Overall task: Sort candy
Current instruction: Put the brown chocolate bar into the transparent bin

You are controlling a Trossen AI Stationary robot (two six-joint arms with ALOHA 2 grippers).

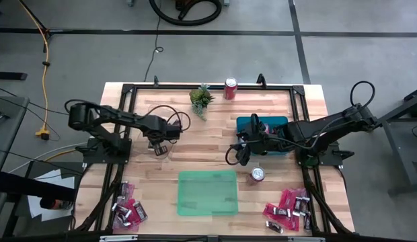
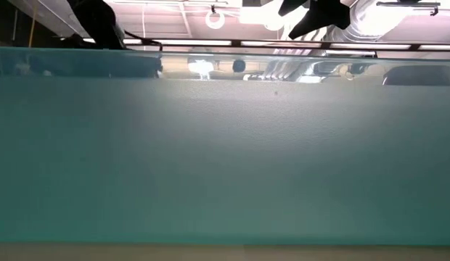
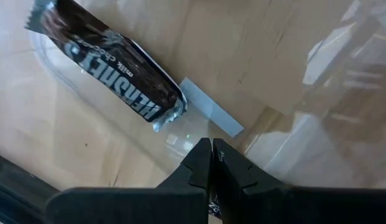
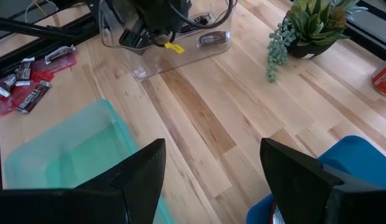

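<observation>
A dark brown-and-silver candy bar (image 3: 112, 62) lies flat on the floor of a clear tray (image 1: 169, 138) at the table's left middle. My left gripper (image 3: 211, 152) is shut and points steeply down into that tray, just short of the bar's near end; the right wrist view shows it there too (image 4: 136, 37). My right gripper (image 1: 241, 156) hangs open above bare wood between the blue tray (image 1: 262, 128) and the green tray (image 1: 207, 193). Heaps of candy lie at the near left (image 1: 130, 212) and near right (image 1: 289, 207). My left gripper shows a dark scrap with pale print (image 3: 213, 208) in the slit far back between its shut fingers. Whether that is a candy held there, I cannot tell. The fingertips stand clear of the bar on the tray floor.
A red soda can (image 1: 230, 87) and a small green plant (image 1: 202, 99) stand at the far edge, and another can (image 1: 257, 175) stands right of the green tray. The green tray's wall (image 2: 225, 145) fills the low view. Black frame rails run along the table's sides.
</observation>
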